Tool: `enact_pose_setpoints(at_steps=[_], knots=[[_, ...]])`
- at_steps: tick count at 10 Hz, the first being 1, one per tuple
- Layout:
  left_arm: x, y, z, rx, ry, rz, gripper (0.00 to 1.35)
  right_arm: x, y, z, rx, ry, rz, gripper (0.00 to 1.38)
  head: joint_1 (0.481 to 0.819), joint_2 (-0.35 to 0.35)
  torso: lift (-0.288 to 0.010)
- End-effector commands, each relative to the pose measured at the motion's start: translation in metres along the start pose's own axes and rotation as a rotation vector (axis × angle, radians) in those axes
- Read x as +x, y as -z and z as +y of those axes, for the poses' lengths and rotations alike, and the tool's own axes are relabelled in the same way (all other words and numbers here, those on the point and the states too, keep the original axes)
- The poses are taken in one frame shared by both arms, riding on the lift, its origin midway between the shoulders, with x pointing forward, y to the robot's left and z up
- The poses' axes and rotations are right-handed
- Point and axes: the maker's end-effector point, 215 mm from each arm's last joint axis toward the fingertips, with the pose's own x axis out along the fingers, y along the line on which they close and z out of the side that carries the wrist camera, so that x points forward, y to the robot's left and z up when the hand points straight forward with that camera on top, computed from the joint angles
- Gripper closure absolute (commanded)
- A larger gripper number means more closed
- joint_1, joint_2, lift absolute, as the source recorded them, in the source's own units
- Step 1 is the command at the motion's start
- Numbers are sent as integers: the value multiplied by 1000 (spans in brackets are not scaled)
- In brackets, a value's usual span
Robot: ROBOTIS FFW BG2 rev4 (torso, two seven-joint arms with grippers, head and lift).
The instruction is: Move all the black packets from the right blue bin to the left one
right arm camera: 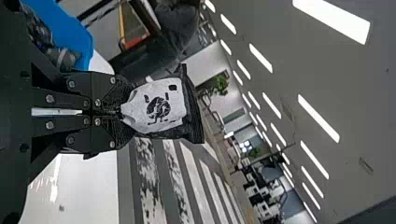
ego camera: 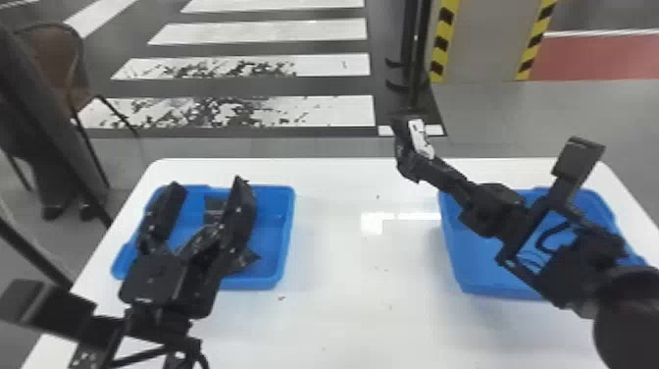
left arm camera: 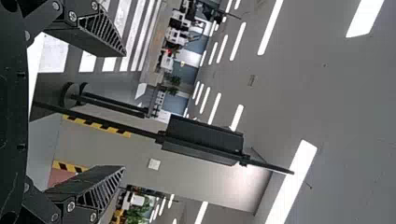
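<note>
Pinching the black packet (right arm camera: 156, 106) by one end with the right pincer (right arm camera: 119, 112), up off the table (ego camera: 343, 314). Might slip and drop from so small a pinch. Might bump the left pincer (ego camera: 208, 184), spread over the left blue bin (ego camera: 288, 221).

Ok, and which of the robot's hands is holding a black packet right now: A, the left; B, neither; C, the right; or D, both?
C: the right hand is shut on a black packet with a white label, while the left hand is open with nothing between its fingers.
</note>
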Motion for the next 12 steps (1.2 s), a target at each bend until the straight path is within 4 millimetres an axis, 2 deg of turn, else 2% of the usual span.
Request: enact_pose_setpoints(at_steps=[1, 2, 4, 6, 8, 12], knots=[[3, 6, -1, -45, 7, 19, 185, 13, 14, 57, 44, -123, 11, 1124, 681, 124, -140], [6, 8, -5, -72, 23, 28, 185, 18, 22, 86, 60, -186, 27, 1124, 683, 171, -140], [13, 13, -16, -122, 58, 43, 185, 24, 45, 128, 103, -276, 74, 1124, 684, 237, -140], [15, 18, -29, -156, 91, 59, 185, 29, 66, 152, 135, -327, 118, 1124, 692, 275, -140], [18, 31, -46, -174, 133, 105, 185, 33, 78, 176, 151, -377, 149, 1124, 695, 292, -140], [18, 44, -48, -165, 138, 141, 185, 29, 109, 221, 198, -466, 223, 1124, 695, 331, -140]])
